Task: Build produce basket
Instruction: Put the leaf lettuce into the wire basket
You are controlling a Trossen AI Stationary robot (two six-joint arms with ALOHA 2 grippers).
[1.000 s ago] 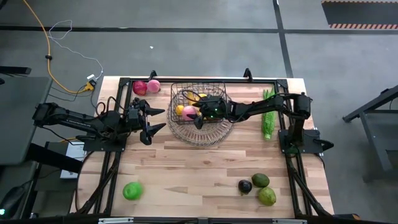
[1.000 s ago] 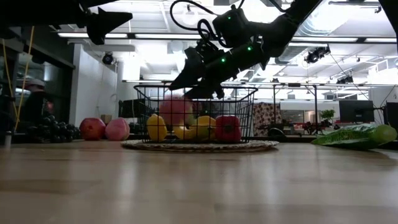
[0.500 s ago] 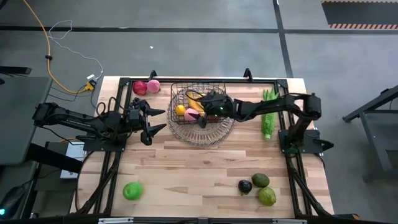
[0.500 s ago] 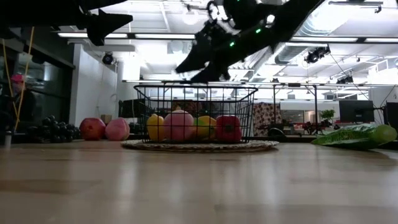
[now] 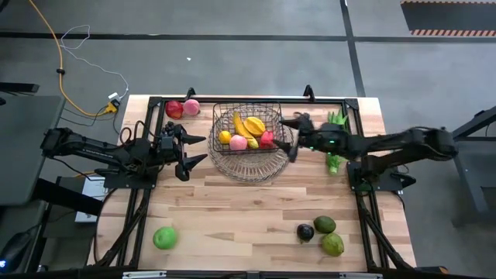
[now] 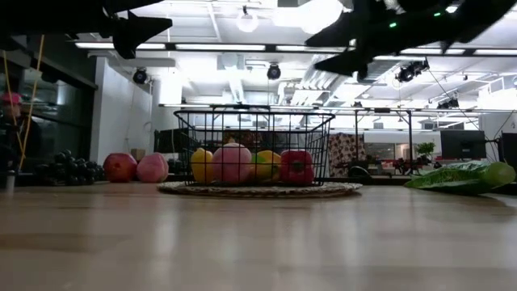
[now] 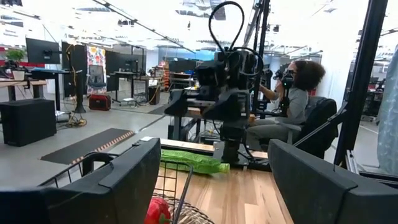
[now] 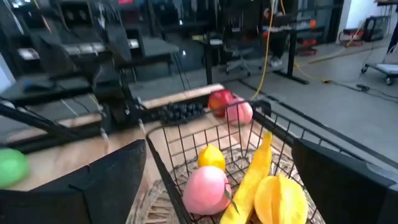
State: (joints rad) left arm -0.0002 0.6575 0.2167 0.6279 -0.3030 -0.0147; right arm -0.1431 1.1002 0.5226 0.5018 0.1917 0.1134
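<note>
The dark wire basket (image 5: 249, 118) stands on a round wire dish (image 5: 249, 167) at the table's far middle. In it lie a banana (image 5: 239, 124), yellow and orange pieces (image 5: 254, 126), a pink fruit (image 5: 239, 142) and a red piece (image 5: 266, 139). My right gripper (image 5: 289, 138) is open and empty, high above the basket's right rim. My left gripper (image 5: 198, 148) is open and empty, in the air left of the basket. A red and a pink fruit (image 5: 181, 108) lie at the far left.
Long green pods (image 5: 334, 147) lie at the far right. A green apple (image 5: 164, 237) lies near left. A dark purple piece (image 5: 305, 232) and two green ones (image 5: 328, 235) lie near right. Dark grapes (image 8: 180, 111) lie beside the far-left fruits. A person sits beyond the table (image 7: 292, 106).
My right gripper has let go of the pink fruit, which has dropped to the basket's bottom among the other pieces. The gripper has then risen out of the basket and drawn back toward the table's right edge.
</note>
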